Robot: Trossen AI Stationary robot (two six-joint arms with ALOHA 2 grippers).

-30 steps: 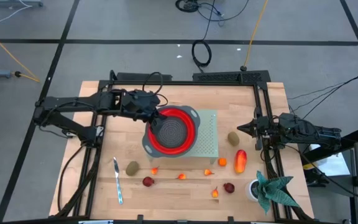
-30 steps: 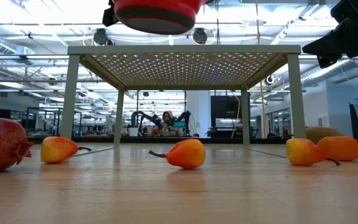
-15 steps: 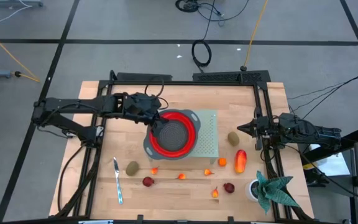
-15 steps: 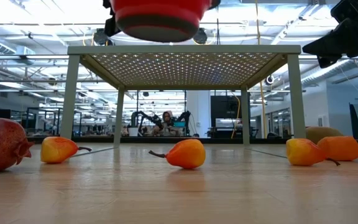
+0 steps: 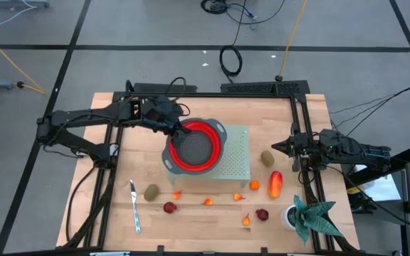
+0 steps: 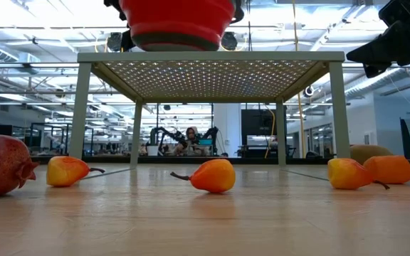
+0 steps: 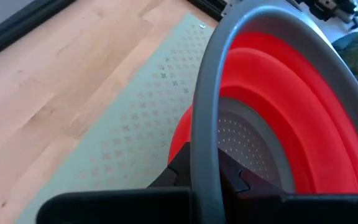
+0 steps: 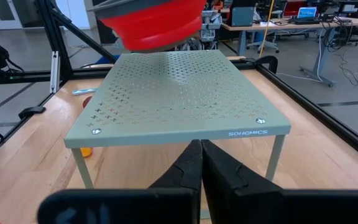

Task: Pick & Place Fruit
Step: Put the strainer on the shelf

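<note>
Left arm carries a red colander over the perforated rack; the fruit all lies loose on the wooden table.

The left gripper (image 5: 175, 129) is pinched tight on the grey rim of the red colander (image 5: 195, 148), held tilted above the pale green perforated metal rack (image 5: 239, 156); the right gripper (image 5: 279, 148), fingers pressed together and empty, waits beside the rack. The fruit looks like light, stiff, smooth plastic: two fuzzy-brown oval kiwis (image 5: 151, 191), a longer red-orange piece (image 5: 275, 183), dark red round ones (image 5: 169, 208) and tiny orange pear-shaped ones (image 6: 213, 176) with thin stems. Rounded pieces will likely roll or squirt from the fingers, so a grip across the widest middle seems safest, short axis for the ovals.
</note>
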